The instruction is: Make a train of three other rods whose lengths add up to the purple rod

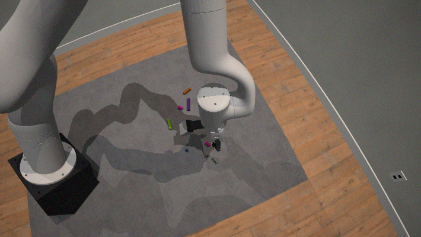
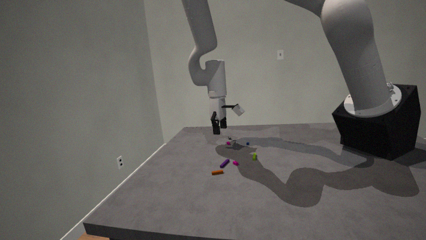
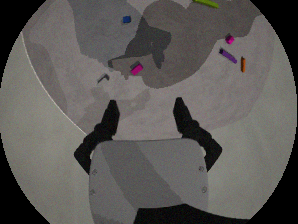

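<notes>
My gripper (image 2: 218, 126) hangs open and empty well above the table; it also shows in the wrist view (image 3: 147, 115). Below it lie a magenta rod (image 1: 207, 144), a small blue rod (image 1: 186, 150) and a grey rod (image 1: 214, 160), each apart from the others. In the wrist view the magenta rod (image 3: 136, 68) is just ahead of the fingers, with the grey rod (image 3: 103, 79) to its left and the blue rod (image 3: 125, 20) further off. The purple rod (image 1: 188, 103) lies beside a second magenta rod (image 1: 179, 107). A lime rod (image 1: 169, 124) and an orange rod (image 1: 187, 90) lie apart.
The arm's black base (image 1: 53, 181) stands at the table's near left corner in the top view. The table's edges (image 2: 126, 177) fall away to the wooden floor.
</notes>
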`<state>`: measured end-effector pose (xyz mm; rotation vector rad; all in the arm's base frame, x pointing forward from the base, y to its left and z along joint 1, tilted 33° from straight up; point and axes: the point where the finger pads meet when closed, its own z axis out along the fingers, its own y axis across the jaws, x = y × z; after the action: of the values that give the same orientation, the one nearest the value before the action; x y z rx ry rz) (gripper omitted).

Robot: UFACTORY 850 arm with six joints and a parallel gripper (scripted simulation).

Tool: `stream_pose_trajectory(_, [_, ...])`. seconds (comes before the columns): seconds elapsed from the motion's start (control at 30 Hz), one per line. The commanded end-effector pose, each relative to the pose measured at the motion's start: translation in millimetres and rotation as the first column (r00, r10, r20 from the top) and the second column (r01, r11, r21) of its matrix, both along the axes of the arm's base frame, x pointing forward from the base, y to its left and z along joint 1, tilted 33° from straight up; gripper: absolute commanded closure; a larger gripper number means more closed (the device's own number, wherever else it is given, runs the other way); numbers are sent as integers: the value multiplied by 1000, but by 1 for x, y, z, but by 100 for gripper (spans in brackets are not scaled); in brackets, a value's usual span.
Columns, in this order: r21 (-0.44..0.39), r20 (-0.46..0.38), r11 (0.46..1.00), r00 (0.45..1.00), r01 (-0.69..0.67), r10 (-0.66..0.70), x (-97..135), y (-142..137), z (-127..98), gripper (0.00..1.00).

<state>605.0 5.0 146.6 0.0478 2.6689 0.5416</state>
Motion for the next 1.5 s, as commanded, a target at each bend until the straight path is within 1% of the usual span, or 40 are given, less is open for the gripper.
stream_pose_trajectory(0.0, [65, -69, 988, 989, 139, -135, -11, -1, -5, 0])
stream_pose_trajectory(0.1, [99, -112, 970, 971, 222, -211, -18, -2, -9, 0])
stream_pose_trajectory(0.2, [133, -165, 939, 941, 318, -295, -26, -3, -13, 0])
stream_pose_trajectory(0.3, [160, -219, 898, 901, 411, -373, -35, -3, -17, 0])
stream_pose_trajectory(0.43, [186, -294, 828, 834, 529, -467, -46, -4, -22, 0])
stream_pose_trajectory(0.5, [186, -294, 828, 834, 529, -467, -46, -4, -22, 0])
stream_pose_trajectory(0.53, [198, -347, 768, 777, 609, -526, -53, -5, -25, 0])
stream_pose_trajectory(0.6, [201, -370, 740, 749, 642, -549, -57, -6, -27, 0])
stream_pose_trajectory(0.67, [204, -406, 693, 704, 692, -583, -62, -6, -29, 0])
stream_pose_trajectory(0.83, [198, -497, 558, 573, 806, -651, -76, -7, -35, 0])
stream_pose_trajectory(1.0, [175, -581, 409, 429, 896, -692, -90, -9, -41, 0])
stream_pose_trajectory(1.07, [175, -581, 409, 429, 896, -692, -90, -9, -41, 0])
stream_pose_trajectory(1.1, [158, -617, 333, 356, 930, -702, -97, -10, -44, 0])
stream_pose_trajectory(1.13, [149, -633, 299, 323, 943, -704, -100, -10, -45, 0])
stream_pose_trajectory(1.2, [135, -654, 250, 276, 959, -704, -104, -10, -47, 0])
stream_pose_trajectory(1.3, [105, -693, 152, 182, 983, -698, -113, -11, -50, 0])
stream_pose_trajectory(1.37, [95, -703, 125, 155, 988, -694, -115, -12, -51, 0])
stream_pose_trajectory(1.43, [94, -704, 121, 152, 988, -694, -116, -12, -51, 0])
stream_pose_trajectory(1.47, [94, -704, 121, 152, 988, -694, -116, -12, -51, 76])
